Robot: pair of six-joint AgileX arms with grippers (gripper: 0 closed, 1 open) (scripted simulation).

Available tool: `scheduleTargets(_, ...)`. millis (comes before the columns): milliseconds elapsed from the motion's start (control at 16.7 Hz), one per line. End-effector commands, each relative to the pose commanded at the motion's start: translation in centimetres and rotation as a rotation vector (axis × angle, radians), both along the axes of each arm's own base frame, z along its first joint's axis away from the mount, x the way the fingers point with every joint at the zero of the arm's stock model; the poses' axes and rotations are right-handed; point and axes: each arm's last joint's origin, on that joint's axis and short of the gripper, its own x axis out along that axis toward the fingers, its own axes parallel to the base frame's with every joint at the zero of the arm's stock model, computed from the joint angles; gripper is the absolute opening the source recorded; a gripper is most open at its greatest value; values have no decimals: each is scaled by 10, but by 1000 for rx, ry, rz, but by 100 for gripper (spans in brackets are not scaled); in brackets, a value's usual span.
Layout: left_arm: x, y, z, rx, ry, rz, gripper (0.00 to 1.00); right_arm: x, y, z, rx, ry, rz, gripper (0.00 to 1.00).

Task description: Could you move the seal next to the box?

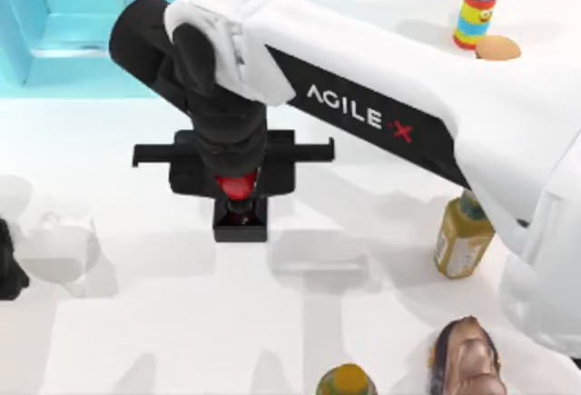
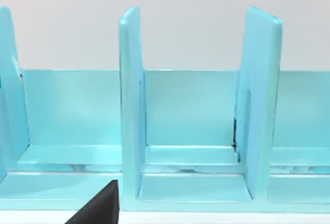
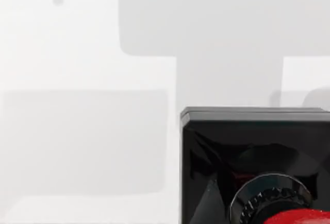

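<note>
1. Right gripper (image 1: 238,197): set directly over the seal (image 1: 240,206) at mid-worktop, wrist pointing down; red knob seen between its black parts; whether the jaws are closed on the knob or only around it cannot be told
2. Seal, position: glossy black base square to the worktop (image 1: 182,322), well short of the box (image 1: 54,41); in the right wrist view its base (image 3: 247,147) appears to rest on the white surface, so judged not yet lifted
3. Progress: approach and alignment done, as far as shown; grasp unconfirmed; carry and set-down beside the box remain
4. Box: pale blue, partitioned, along the far left edge; upright dividers (image 2: 131,105) stand in the left wrist view
5. Open room: bare worktop between seal and box; route toward far left looks unobstructed
6. Edges and clutter: yellow-green bottle (image 1: 463,236) to the right; striped toy (image 1: 478,11) at far right; brown figure (image 1: 466,359) and second bottle cap (image 1: 346,381) at near edge, all away from the route
7. Left arm (image 1: 9,268): parked at left edge, facing the box
</note>
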Motion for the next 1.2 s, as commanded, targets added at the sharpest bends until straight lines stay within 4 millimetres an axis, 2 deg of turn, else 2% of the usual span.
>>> scheduleTargets(60, 0, 0, 0, 0, 0, 0, 100, 6, -9, 4, 3, 0, 0, 0)
scheduleTargets(180, 0, 0, 0, 0, 0, 0, 100, 22, -39, 18, 8, 1, -1, 0)
scheduleTargets(300, 0, 0, 0, 0, 0, 0, 100, 39, -84, 38, 14, -2, -4, 0)
scheduleTargets(480, 0, 0, 0, 0, 0, 0, 100, 54, -166, 64, 20, -11, -11, 0)
scheduleTargets(600, 0, 0, 0, 0, 0, 0, 100, 53, -224, 78, 21, -17, -16, 0)
scheduleTargets(720, 0, 0, 0, 0, 0, 0, 100, 39, -276, 84, 15, -9, -11, 0)
scheduleTargets(840, 0, 0, 0, 0, 0, 0, 100, 22, -316, 88, 13, -6, -4, 0)
scheduleTargets(1020, 0, 0, 0, 0, 0, 0, 100, 4, -346, 89, 13, -2, -2, 0)
scheduleTargets(1200, 0, 0, 0, 0, 0, 0, 100, 2, -349, 88, 13, 0, -2, 0)
